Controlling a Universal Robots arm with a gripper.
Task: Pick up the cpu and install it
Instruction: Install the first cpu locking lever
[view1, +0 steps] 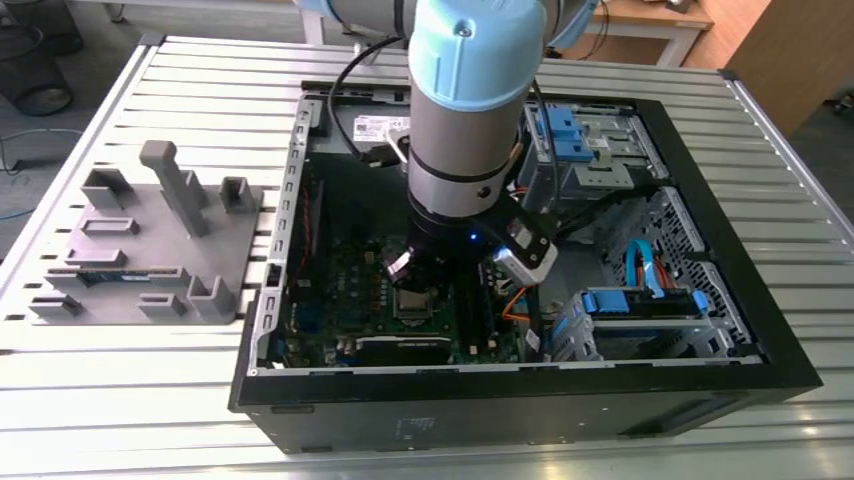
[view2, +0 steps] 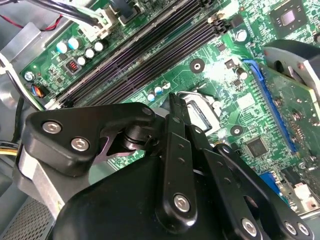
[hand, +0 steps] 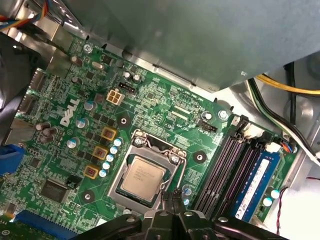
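**A:** What is the case standing on?

**B:** A table (view1: 120, 400) of pale metal slats; the open computer case (view1: 747, 330) lies flat on it, black-walled, its inside facing up; toward the exterior view's left, on the same slats, sits a grey holder block (view1: 147, 250) with upright posts and slots, one slot holding a narrow green strip; behind the table there is a grey floor, a wooden desk edge and a dark bin at the far corner.

**A:** And the arm?

**B:** The arm (view1: 467, 110), grey and pale blue, reaches straight down into the case; the gripper (view1: 418, 300) hangs low over the green motherboard (hand: 160, 105).

**A:** Where is the cpu?

**B:** In the first wrist view the cpu (hand: 143, 178) lies flat inside the square socket, silver top up, with the metal frame around it; the black fingers (hand: 172, 212) sit just beside the socket's edge and touch no part of the chip that I can see.

**A:** Are they gripping anything?

**B:** In that view the two fingertips stand pressed together with nothing between them; in the second wrist view the black linkage (view2: 180, 165) covers most of the socket; dark memory slots (hand: 227, 172) run alongside, one carrying a stick with a blue label.
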